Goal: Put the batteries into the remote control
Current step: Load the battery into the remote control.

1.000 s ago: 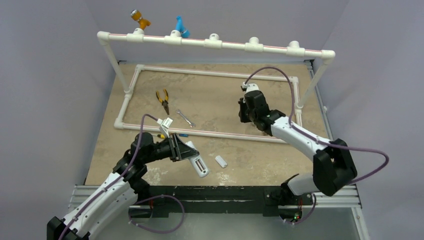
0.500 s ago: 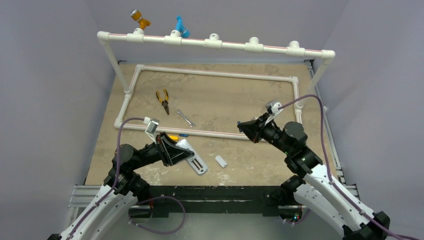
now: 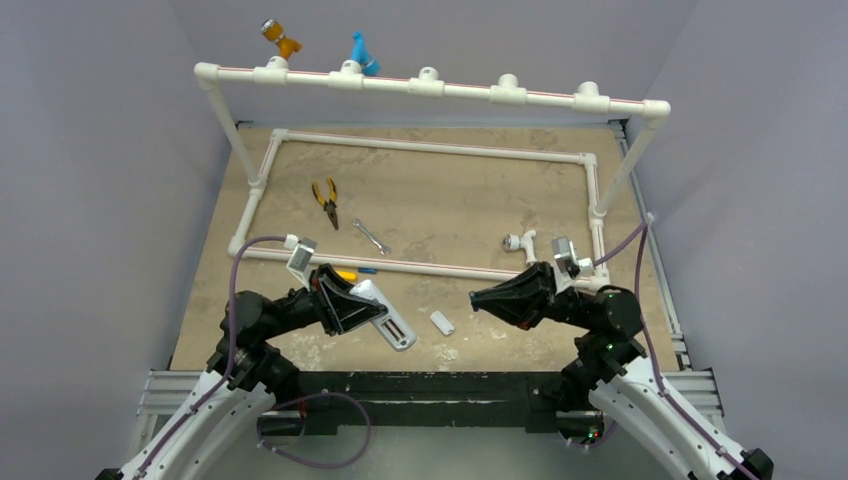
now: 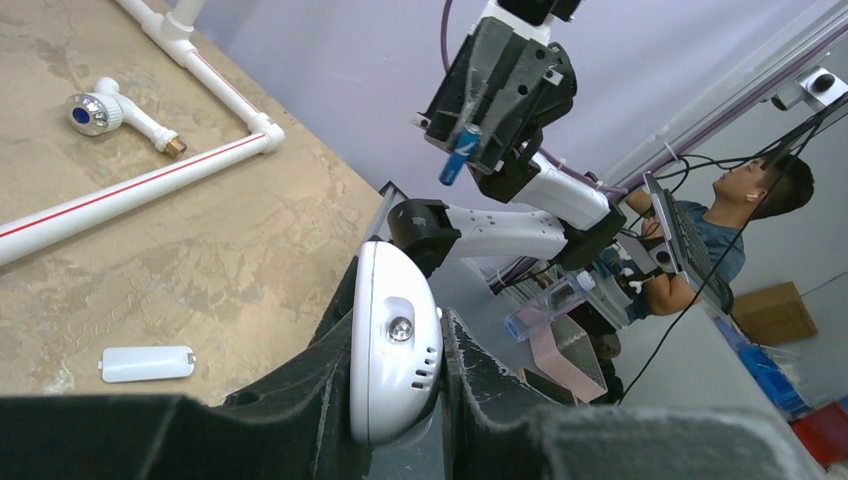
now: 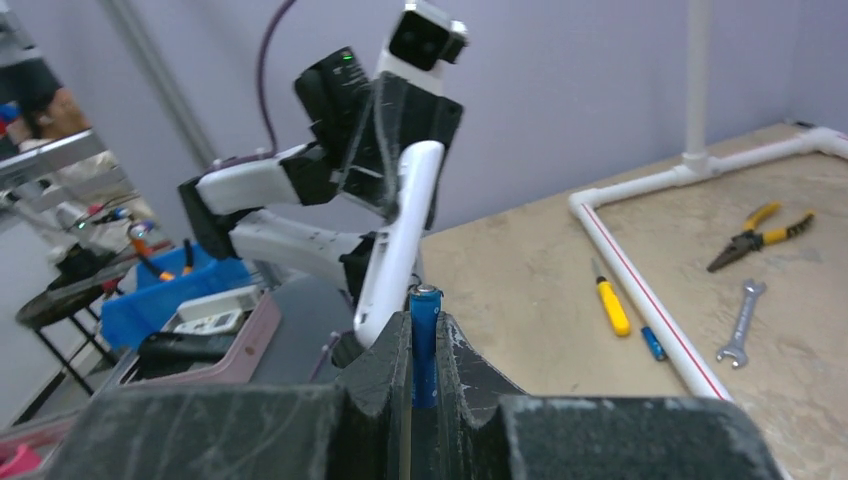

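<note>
My left gripper is shut on the white remote control and holds it above the table's near edge, its open battery bay facing up. In the left wrist view the remote's rounded end sits between my fingers. My right gripper is shut on one blue battery and points left at the remote, a short gap away. That battery also shows in the left wrist view. The second battery lies on the table by the pipe, and also shows in the top view.
The white battery cover lies on the table between the grippers. A yellow screwdriver, wrench and pliers lie near the white PVC frame. A white pipe fitting lies at the right.
My right arm has moved up and toward the near edge of the table with the battery, uncovering the pipe fitting. My left gripper has moved up slightly with the remote.
</note>
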